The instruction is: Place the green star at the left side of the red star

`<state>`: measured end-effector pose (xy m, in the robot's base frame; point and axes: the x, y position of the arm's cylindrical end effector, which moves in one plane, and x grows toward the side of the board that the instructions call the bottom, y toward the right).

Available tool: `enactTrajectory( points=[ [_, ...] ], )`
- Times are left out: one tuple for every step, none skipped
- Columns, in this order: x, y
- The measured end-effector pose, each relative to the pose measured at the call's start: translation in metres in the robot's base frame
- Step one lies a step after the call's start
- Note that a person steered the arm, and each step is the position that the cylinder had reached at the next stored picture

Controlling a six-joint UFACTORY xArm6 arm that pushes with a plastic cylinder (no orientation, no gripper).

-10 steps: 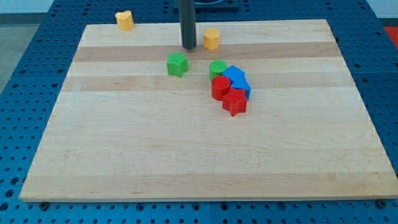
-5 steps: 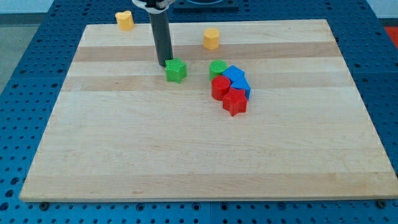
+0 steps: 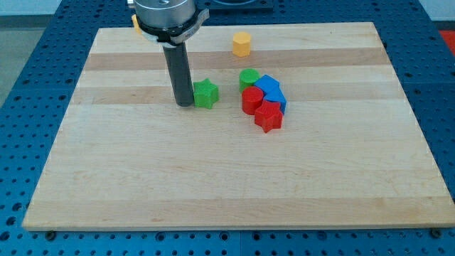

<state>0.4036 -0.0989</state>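
The green star point(image 3: 206, 93) lies on the wooden board point(image 3: 227, 171), above its middle. My tip point(image 3: 184, 104) rests on the board right against the star's left side. The red star point(image 3: 269, 116) lies to the right and a little lower, at the bottom of a tight cluster. A gap of bare board separates the green star from the cluster.
The cluster also holds a red cylinder point(image 3: 251, 99), a green cylinder point(image 3: 249, 77) and two blue blocks point(image 3: 271, 89). A yellow block point(image 3: 242, 43) sits near the board's top edge. Another yellow block point(image 3: 134, 21) at the top left is mostly hidden behind the arm.
My tip swung from above the green star to its left side and moved down the view. The green star slid down and slightly right, towards the cluster.
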Motion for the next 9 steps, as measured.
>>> enactTrajectory(
  points=[
    [-0.038, -0.015],
    [-0.053, 0.0],
    [-0.048, 0.015],
    [-0.031, 0.019],
    [-0.018, 0.024],
    [-0.005, 0.028],
    [0.008, 0.04],
    [0.018, 0.058],
    [0.022, 0.06]
  ],
)
